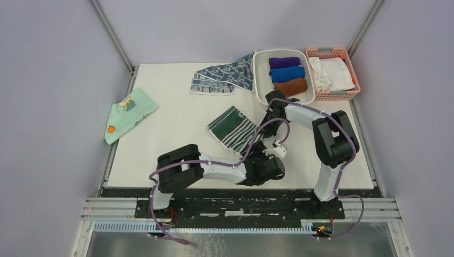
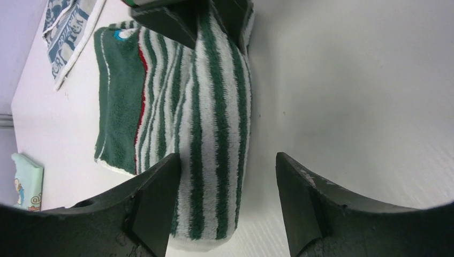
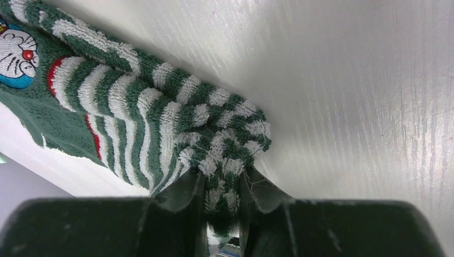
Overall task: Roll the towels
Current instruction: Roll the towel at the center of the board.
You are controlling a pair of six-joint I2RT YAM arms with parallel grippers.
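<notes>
The striped towel [image 1: 233, 130] lies near the middle of the counter [image 1: 171, 101], just in front of the two arms. Its right-hand part is curled over into a loose roll, and the rest is flat, with a red line and a small cartoon patch showing on the green side. The right end effector [image 3: 222, 188] is pressed together on one end of that roll, with a tuft of green-and-white terry pinched between its fingers. The left end effector [image 2: 227, 160] stands spread at the roll's other end. One finger [image 2: 152, 206] is right against the cloth and the other is apart from it over bare counter. The blue-grey towel [image 1: 224, 78] lies spread out at the far edge, touching the white tray [image 1: 257, 80] that holds purple, blue and brown rolls. A pink basket [image 1: 348, 61] with white cloth sits just beside the tray. A mint-green cloth [image 1: 128, 113] lies well apart at the left edge.
</notes>
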